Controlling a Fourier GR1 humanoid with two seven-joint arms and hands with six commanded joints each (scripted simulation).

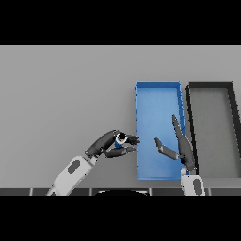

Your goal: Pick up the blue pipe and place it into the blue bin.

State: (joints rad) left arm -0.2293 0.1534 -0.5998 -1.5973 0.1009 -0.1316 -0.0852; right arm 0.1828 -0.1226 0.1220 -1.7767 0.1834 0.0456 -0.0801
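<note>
The blue pipe is a short tube seen end-on, with a white rim and a dark bore. My left hand is shut on it, fingers above and thumb below, just left of the blue bin. The bin is a long rectangular tray at centre right, and the pipe sits beside its left wall, near the front half. My right hand is open over the bin's front right part, fingers straight and pointing away from me, thumb stretched out to the left.
A black bin with a grey floor stands right of the blue bin, almost touching it. Bare grey table stretches to the left and behind both bins.
</note>
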